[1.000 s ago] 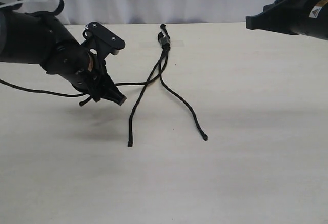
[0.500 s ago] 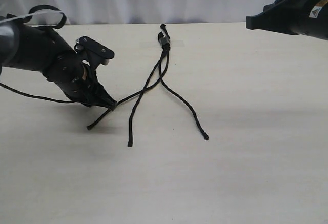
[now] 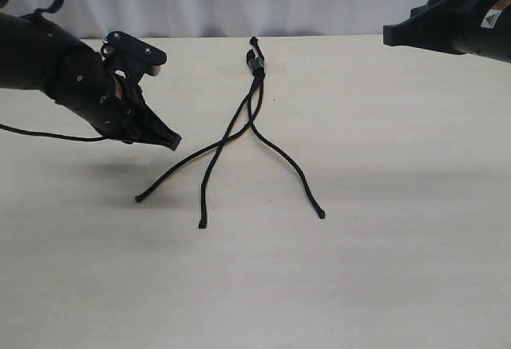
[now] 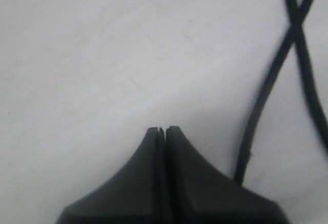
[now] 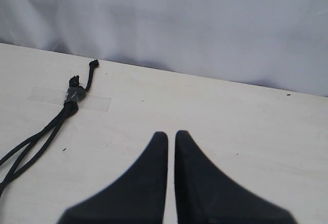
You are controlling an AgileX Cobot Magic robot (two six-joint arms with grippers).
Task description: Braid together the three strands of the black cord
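The black cord lies on the pale table, its bound head taped down at the far middle. From there three strands fan toward the near side: the left strand, the middle strand and the right strand, crossing one another just below the head. My left gripper hovers shut and empty just left of the left strand. Its wrist view shows the shut tips with a strand beside them. My right gripper is shut and empty, far from the cord head.
Clear tape fixes the cord head to the table. The left arm's thin black cable trails over the table at the left. The right arm hangs at the upper right. A white curtain backs the far edge.
My left gripper carried the left strand's end down and slightly rightward, let it go, then rose to the upper left and shut again. The strand now lies loose on the table. The right arm has not moved.
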